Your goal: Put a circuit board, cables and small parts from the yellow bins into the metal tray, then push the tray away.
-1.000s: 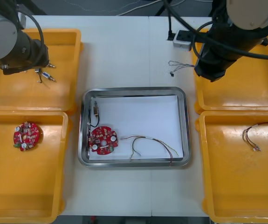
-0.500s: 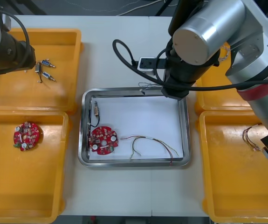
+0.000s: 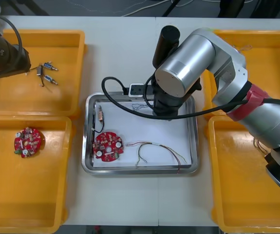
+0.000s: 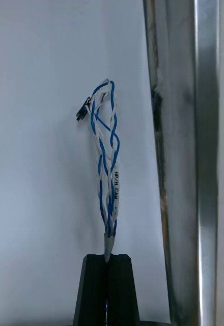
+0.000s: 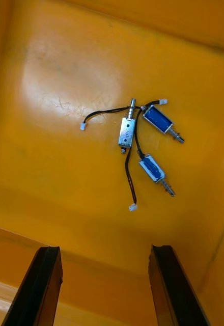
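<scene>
The right gripper (image 4: 107,261) was clamped on one end of the twisted blue and white cable (image 4: 107,158), which hung over the white inside of the shiny metal tray (image 3: 87,151) near its 12 o'clock rim — the round red circuit board (image 3: 108,146) lay at the tray's 8 o'clock. The left gripper (image 5: 104,249), fingers spread apart, hovered in the yellow plastic bin (image 3: 66,48) at the table's 10 o'clock, over three small metal parts (image 5: 145,142).

Robotics lab: yellow bins (image 3: 66,100) flank metal tray (image 3: 140,170).
</scene>
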Controlling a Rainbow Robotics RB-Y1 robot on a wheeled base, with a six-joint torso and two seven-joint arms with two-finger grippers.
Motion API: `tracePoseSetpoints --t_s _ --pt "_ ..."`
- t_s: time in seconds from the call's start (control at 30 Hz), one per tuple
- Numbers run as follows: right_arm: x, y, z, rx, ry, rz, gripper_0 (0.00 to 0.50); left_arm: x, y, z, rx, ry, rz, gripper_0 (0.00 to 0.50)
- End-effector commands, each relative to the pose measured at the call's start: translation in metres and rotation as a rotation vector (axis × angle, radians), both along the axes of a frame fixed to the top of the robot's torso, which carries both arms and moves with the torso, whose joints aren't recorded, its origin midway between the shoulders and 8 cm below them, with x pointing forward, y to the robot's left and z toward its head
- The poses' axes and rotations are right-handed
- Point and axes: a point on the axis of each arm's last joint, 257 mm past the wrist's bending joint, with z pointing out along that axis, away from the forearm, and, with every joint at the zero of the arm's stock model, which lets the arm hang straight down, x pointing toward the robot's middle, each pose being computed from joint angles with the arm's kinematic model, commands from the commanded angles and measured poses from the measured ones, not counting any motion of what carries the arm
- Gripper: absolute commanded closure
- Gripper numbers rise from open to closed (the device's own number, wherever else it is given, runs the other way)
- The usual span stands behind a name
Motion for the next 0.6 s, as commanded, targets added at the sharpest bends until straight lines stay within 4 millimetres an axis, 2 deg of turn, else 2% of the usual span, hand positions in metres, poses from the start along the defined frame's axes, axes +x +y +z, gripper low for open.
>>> tracePoseSetpoints --t_s 0.03,0.13,0.47,0.5,0.53,0.57,0.6 --pt "-0.006 0.019 -0.007 -0.003 0.01 0.072 0.5 0.006 0.013 0.012 0.014 -0.03 0.006 0.0" --pt "-0.008 0.018 -0.016 -0.008 0.026 0.078 0.5 0.013 0.009 0.014 -0.028 -0.042 0.053 0.0" --pt "-0.013 0.006 -0.024 -0.033 0.057 0.076 0.5 0.03 -0.009 0.008 -0.163 -0.049 0.185 0.0" --pt "-0.014 0.004 -0.024 -0.036 0.063 0.07 0.453 0.031 -0.009 0.008 -0.177 -0.05 0.203 0.0" --pt "-0.014 0.001 -0.024 -0.041 0.063 0.066 0.315 0.033 -0.012 0.008 -0.19 -0.051 0.212 0.0" --pt "-0.013 0.0 -0.023 -0.043 0.06 0.064 0.217 0.034 -0.012 0.007 -0.191 -0.051 0.216 0.0" --pt "-0.012 -0.002 -0.023 -0.046 0.058 0.061 0.058 0.036 -0.013 0.006 -0.198 -0.052 0.224 0.0"
